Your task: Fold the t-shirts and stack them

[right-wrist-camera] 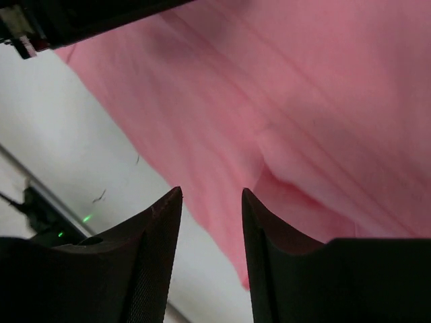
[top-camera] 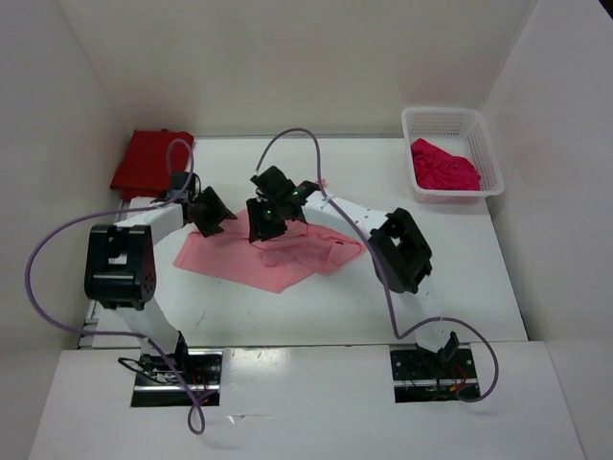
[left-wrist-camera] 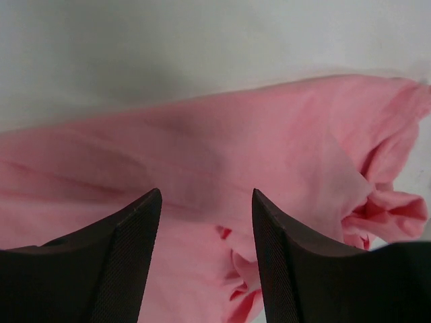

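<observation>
The light pink t-shirt point(top-camera: 278, 257) lies spread and rumpled in the middle of the table. My left gripper point(top-camera: 213, 218) is open over its left top edge. In the left wrist view the jaws point(left-wrist-camera: 207, 195) stand apart above the pink cloth point(left-wrist-camera: 222, 155), holding nothing. My right gripper point(top-camera: 270, 218) is open over the shirt's upper middle. In the right wrist view the jaws point(right-wrist-camera: 211, 192) are apart over the edge of the pink cloth point(right-wrist-camera: 303, 101). The dark red t-shirt point(top-camera: 148, 163) lies folded at the far left. The crimson-pink t-shirt point(top-camera: 442, 168) lies crumpled in the basket.
The white mesh basket point(top-camera: 484, 144) stands at the back right. White walls enclose the table on the left, back and right. Purple cables loop from both arms over the near table. The arm bases sit at the near edge.
</observation>
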You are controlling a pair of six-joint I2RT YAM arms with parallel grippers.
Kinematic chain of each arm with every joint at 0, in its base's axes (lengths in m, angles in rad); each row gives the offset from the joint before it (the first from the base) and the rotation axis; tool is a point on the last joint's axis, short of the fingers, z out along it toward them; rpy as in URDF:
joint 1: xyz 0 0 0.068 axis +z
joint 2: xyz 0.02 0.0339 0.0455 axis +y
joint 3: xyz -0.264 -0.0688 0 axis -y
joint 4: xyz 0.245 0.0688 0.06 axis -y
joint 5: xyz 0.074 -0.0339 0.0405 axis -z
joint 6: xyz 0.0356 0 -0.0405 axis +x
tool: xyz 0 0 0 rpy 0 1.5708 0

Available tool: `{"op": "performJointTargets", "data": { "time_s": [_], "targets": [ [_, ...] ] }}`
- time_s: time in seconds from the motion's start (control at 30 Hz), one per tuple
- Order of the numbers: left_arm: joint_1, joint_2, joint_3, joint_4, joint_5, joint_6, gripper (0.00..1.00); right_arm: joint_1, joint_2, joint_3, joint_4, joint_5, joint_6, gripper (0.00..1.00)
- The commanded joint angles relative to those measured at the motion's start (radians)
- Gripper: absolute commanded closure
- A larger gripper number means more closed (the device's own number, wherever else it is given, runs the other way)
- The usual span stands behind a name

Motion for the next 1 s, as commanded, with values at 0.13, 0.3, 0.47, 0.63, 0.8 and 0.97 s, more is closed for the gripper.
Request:
{"op": "performJointTargets", "data": {
  "time_s": [0.13, 0.3, 0.47, 0.63, 0.8, 0.97],
  "targets": [
    [0.005, 0.144, 0.139, 0.044, 0.046, -0.006, 0.35, 0.045, 0.182, 0.223, -0.034, 0.144, -0.048, 0.43],
    [0.027, 0.19, 0.148, 0.078, 0.073, -0.039, 0.35, 0.065, 0.251, 0.318, -0.088, 0.197, -0.08, 0.4],
    [0.036, 0.21, 0.149, 0.087, 0.073, -0.048, 0.35, 0.065, 0.313, 0.395, -0.134, 0.266, -0.08, 0.4],
    [0.045, 0.21, 0.149, 0.097, 0.073, -0.057, 0.35, 0.085, 0.371, 0.459, -0.196, 0.311, -0.098, 0.4],
    [0.056, 0.22, 0.149, 0.106, 0.073, -0.057, 0.35, 0.131, 0.273, 0.375, -0.184, 0.431, -0.081, 0.43],
    [0.065, 0.201, 0.139, 0.106, 0.073, -0.057, 0.35, 0.131, 0.198, 0.317, -0.156, 0.419, -0.042, 0.53]
  ]
}}
